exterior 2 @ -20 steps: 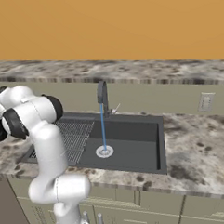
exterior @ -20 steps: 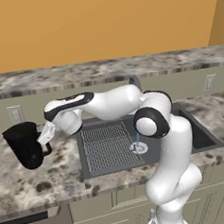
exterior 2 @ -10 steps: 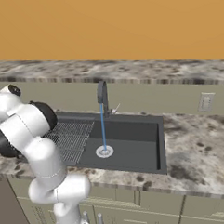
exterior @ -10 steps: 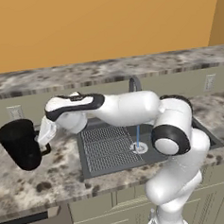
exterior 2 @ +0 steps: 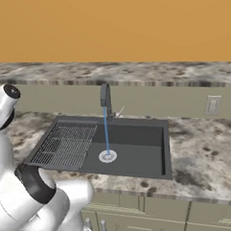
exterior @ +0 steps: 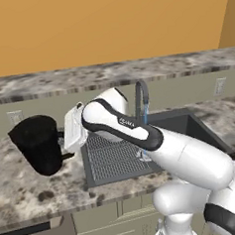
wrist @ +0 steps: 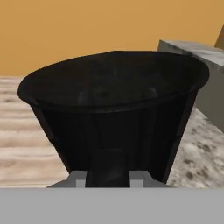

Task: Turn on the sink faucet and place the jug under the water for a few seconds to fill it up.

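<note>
Gripper (wrist: 108, 177): fingers astride the jug's handle, clamped.
Jug (exterior: 39, 145): held above the counter (exterior: 25, 188) left of the sink (exterior 2: 138, 150), tilted.
Water (exterior 2: 106, 132): running from the faucet (exterior 2: 105, 96) onto the drain.
Risk: loose hold on glossy handle; jug could tip or slip during carry.

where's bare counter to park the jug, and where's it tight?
Bare counter runs right of the sink to the wall outlet. Bare strip in front of the jug. Tight: claw and arm beside the jug, over the drainboard; the basin holds running water.
</note>
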Robot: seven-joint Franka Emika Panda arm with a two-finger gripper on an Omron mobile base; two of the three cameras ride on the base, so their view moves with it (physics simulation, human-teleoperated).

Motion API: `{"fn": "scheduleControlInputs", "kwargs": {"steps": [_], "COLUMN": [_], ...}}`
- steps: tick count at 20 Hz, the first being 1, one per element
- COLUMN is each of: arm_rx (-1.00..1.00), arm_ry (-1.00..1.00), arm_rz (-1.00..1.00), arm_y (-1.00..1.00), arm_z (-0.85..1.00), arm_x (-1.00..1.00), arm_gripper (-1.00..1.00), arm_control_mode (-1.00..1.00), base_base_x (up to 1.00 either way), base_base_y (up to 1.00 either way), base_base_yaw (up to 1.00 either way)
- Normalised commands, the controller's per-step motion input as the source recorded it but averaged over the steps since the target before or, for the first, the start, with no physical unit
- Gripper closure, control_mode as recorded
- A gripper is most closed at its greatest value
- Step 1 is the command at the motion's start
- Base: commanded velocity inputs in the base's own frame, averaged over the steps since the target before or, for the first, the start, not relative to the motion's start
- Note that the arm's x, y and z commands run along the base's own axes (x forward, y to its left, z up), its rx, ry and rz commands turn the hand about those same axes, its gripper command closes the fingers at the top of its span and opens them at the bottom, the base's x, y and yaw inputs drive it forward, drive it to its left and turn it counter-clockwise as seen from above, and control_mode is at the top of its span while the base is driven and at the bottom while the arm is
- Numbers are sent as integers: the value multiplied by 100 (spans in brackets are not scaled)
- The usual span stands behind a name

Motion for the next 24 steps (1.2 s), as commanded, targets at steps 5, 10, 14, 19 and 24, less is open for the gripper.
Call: {"fn": "scheduleControlInputs", "kwargs": {"steps": [5, 10, 14, 19, 24], "arm_rx": [2, 2, 0, 0, 0], "arm_ry": [2, 15, 21, 20, 11], "arm_rz": [-13, -14, -7, 0, 0], "arm_y": [-100, -100, -100, -100, -100], "arm_z": [26, 25, 5, 0, 0], "arm_x": [-40, 0, 0, 1, 7], "arm_gripper": [100, 100, 100, 100, 100], "arm_control_mode": [-100, -100, -100, -100, -100], "base_base_x": [0, 0, 0, 0, 0], "base_base_y": [0, 0, 0, 0, 0], "base_base_yaw": [0, 0, 0, 0, 0]}}
